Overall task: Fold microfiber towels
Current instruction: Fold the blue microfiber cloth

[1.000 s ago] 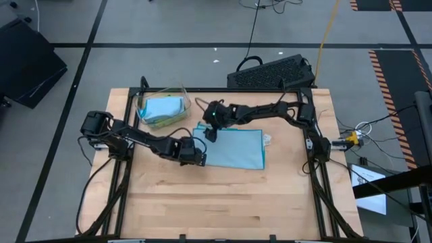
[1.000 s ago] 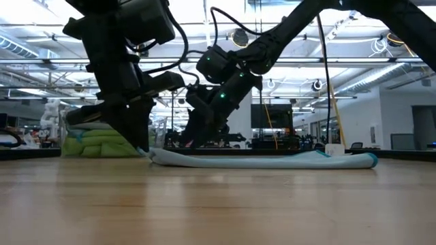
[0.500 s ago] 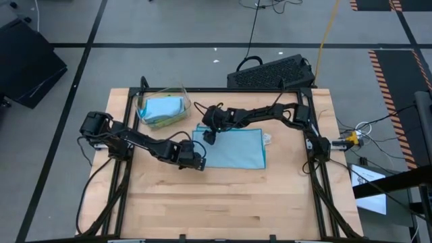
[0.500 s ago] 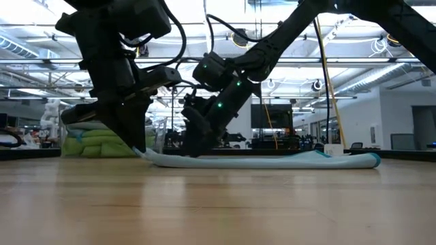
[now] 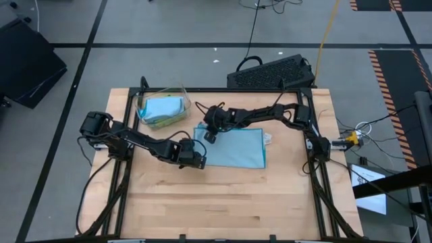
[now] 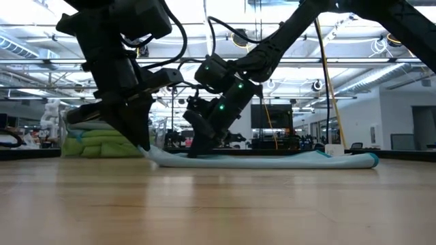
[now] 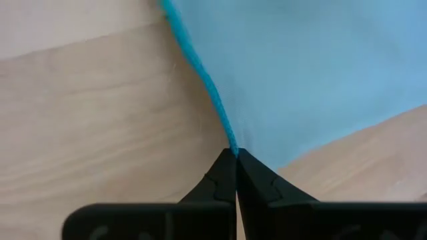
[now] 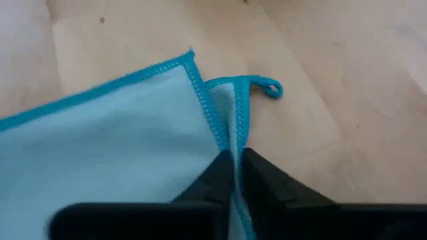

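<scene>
1. We are listing one light blue towel (image 5: pixel 231 148), lying flat on the wooden counter (image 5: pixel 223 202) just beside the clear plastic bin (image 5: pixel 162 106), which is holding more towels (image 5: pixel 162 108), blue over lime green.
2. We are recording the left hand (image 5: pixel 196 160) at the flat towel's corner farthest from the bin on the bin's side; its fingers (image 7: pixel 227 180) are pressed together, pinching the stitched blue edge (image 7: pixel 207 87) at the very tip.
3. We are recording the right hand (image 5: pixel 209 136) at the flat towel's corner nearest the bin; its fingers (image 8: pixel 263 180) are closing tight on the hem, with a small curl of edging (image 8: pixel 267 87) sticking out past them.
4. In the low view we are seeing both hands (image 6: pixel 144 146) (image 6: pixel 197 148) down at the towel's (image 6: pixel 272 160) bin-side end, the cloth lying low on the counter.
5. We are noting a black case with a handle on the floor beyond the counter's back edge.
</scene>
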